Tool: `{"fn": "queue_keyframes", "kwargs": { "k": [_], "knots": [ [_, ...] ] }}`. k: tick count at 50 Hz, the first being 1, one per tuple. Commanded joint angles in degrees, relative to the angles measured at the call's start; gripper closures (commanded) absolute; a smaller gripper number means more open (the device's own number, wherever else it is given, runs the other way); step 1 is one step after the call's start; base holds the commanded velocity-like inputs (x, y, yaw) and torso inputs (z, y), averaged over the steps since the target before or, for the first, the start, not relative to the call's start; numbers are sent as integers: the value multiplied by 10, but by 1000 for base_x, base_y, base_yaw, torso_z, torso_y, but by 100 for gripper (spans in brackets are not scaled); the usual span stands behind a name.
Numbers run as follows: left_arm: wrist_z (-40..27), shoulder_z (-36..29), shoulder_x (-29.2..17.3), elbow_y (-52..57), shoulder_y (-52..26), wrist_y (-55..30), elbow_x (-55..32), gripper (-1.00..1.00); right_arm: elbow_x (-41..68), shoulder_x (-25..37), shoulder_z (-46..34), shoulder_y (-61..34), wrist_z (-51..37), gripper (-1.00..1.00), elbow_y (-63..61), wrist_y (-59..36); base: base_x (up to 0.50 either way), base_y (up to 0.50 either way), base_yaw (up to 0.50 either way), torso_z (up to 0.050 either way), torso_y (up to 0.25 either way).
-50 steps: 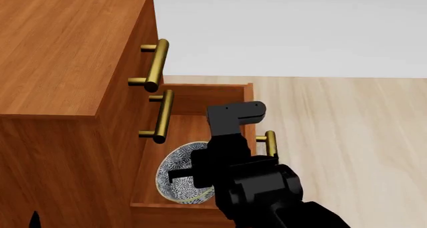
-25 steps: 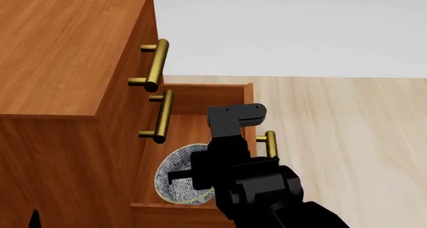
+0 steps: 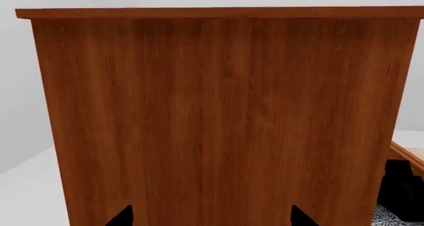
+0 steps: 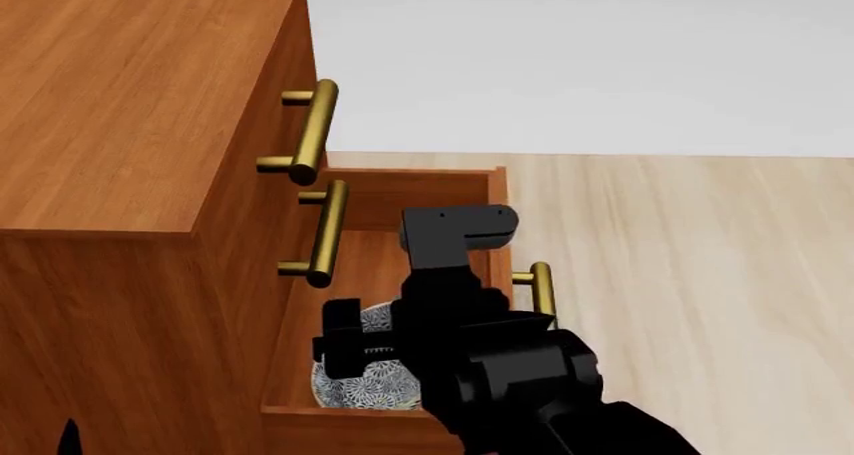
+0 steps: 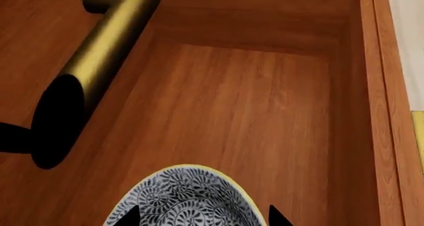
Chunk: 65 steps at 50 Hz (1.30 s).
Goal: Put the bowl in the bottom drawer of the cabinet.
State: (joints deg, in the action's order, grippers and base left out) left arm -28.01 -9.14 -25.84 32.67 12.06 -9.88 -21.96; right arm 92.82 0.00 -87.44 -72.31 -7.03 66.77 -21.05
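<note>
The blue-grey patterned bowl (image 4: 350,380) lies inside the open bottom drawer (image 4: 416,183) of the reddish-brown cabinet (image 4: 120,95), near the drawer's close end. My right arm hides part of it. My right gripper (image 4: 358,350) hovers just over the bowl, reaching down into the drawer. In the right wrist view the bowl (image 5: 188,198) sits between and below the spread fingertips of the gripper (image 5: 202,218), which looks open. My left gripper (image 3: 212,218) is open and empty, facing the cabinet's side panel (image 3: 212,112). The bowl's edge (image 3: 390,217) peeks past that panel.
Two upper drawers are shut, and their brass bar handles (image 4: 315,130) (image 4: 324,232) jut out over the open drawer. The bottom drawer's own handle (image 4: 541,285) faces the pale wood floor (image 4: 694,275). The drawer floor (image 5: 251,112) beyond the bowl is bare wood.
The bowl has gone from tilted up in the right gripper to lying lower and flatter in the drawer. The right gripper's jaws have spread apart. The left arm has not moved.
</note>
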Motion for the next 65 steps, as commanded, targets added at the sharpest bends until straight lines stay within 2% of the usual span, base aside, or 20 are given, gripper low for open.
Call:
{"fn": "queue_keyframes", "kwargs": {
  "k": [1,11,28,38,65],
  "knots": [
    [-2,-1,-2,3,1,0,0,-100,-11,0,-29,8,-27,-100,14,3,0,0,0,0,0],
    [-4,-3,-2,5,2,0,1,-100,-56,0,-33,-8,-52,-100,11,30,1,-1,-2,0,0],
    [-6,-5,-4,6,1,0,1,-100,-39,3,-13,-62,-28,-100,46,29,0,0,0,0,0],
    [-8,-7,-5,8,0,-1,2,-100,-21,96,8,-79,-109,-100,-96,33,0,0,0,0,0],
    [-15,-10,-12,22,-5,-14,1,-100,6,283,51,-97,-241,-100,-338,45,0,0,0,0,0]
  ]
}}
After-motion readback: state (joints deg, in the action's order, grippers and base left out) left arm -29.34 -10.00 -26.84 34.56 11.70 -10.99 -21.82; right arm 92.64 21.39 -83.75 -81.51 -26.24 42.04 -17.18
